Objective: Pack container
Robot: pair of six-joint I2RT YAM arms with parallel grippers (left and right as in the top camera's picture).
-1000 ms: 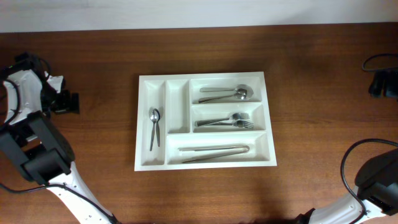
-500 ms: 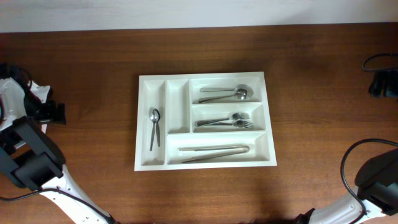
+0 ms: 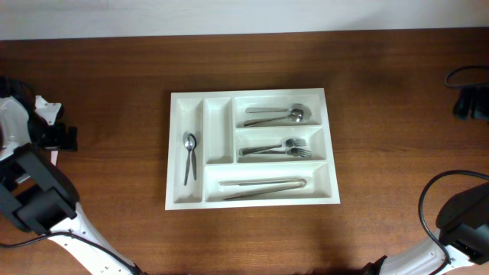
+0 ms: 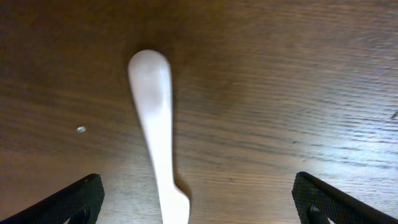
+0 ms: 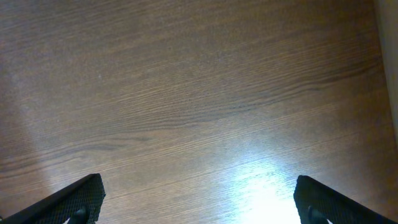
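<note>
White plastic, moulded thin: the tray (image 3: 175,200) sits flat in the middle of the table (image 3: 382,229), long side across the overhead view. Its left narrow slot holds teaspoons (image 3: 189,156), and the narrow slot beside it is bare. The three wide slots hold spoons (image 3: 279,115) at the top, forks (image 3: 279,149) in the middle and a long pair of tongs (image 3: 263,187) at the bottom.

The tray should be light and fairly stiff in itself, with smooth, slippery walls. The steel inside adds weight and would slide or rattle if it tipped. The best hold is probably the outer rim, with the jaws astride the thin wall at the middle of one side. A divider wall would also serve. It should be kept level, and one corner grip may let it twist.

Neither arm is near the tray. The left gripper (image 4: 199,202) is at the far left of the table with its fingers spread wide and nothing between them. Just ahead of it a white utensil (image 4: 155,124) lies on the wood. It is blurred, perhaps a plastic spoon, and it looks like the next piece to pack. It should be very light and apt to skid, so pinching across its slim stem seems safest.

The right gripper (image 5: 199,202) is also wide and empty, over bare wood. Its arm shows at the lower right of the overhead view.
</note>
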